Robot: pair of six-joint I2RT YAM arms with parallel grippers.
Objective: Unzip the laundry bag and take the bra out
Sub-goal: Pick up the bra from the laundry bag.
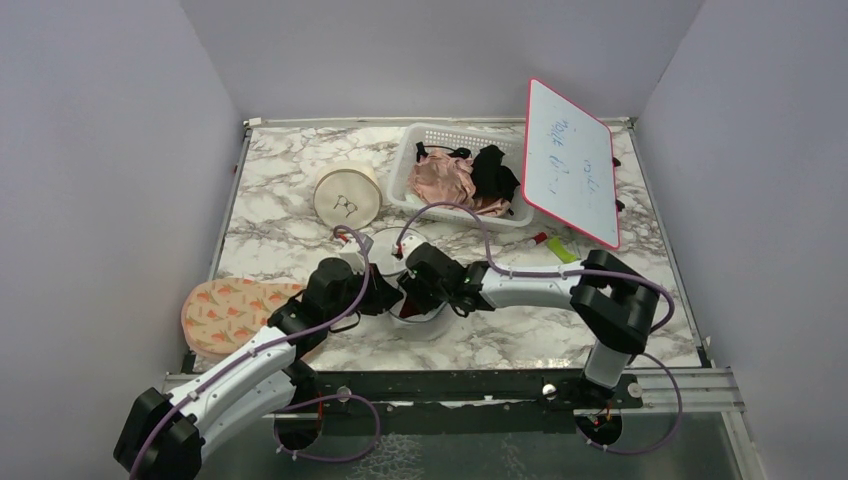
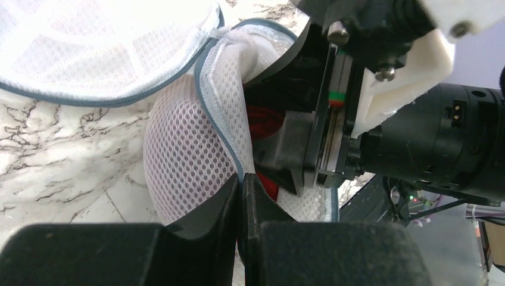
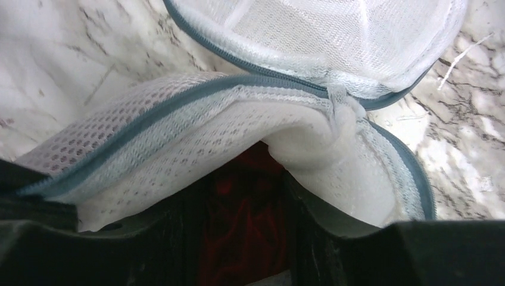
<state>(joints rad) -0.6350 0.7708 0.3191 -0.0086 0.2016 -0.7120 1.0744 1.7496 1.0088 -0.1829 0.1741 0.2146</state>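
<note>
The laundry bag (image 1: pixel 388 246) stands at mid-table, unzipped, with its mesh lid (image 2: pixel 101 47) flipped back. My left gripper (image 2: pixel 243 179) is shut on the grey-blue zip rim of the bag's wall (image 2: pixel 184 155) and holds that edge. In the top view it sits at the bag's left side (image 1: pixel 383 298). My right gripper (image 3: pixel 241 196) reaches down into the open bag (image 3: pixel 178 137), and the red bra (image 3: pixel 244 220) fills the gap between its fingers. The bra also shows in the left wrist view (image 2: pixel 265 122), beside the right gripper's fingers (image 2: pixel 280 152).
A cream round case (image 1: pixel 347 195) stands behind the bag. A flat peach pouch (image 1: pixel 232 312) lies at the left front. A white basket (image 1: pixel 440 135) with clothes and a tilted whiteboard (image 1: pixel 570 175) are at the back right. A green marker (image 1: pixel 562 250) lies nearby.
</note>
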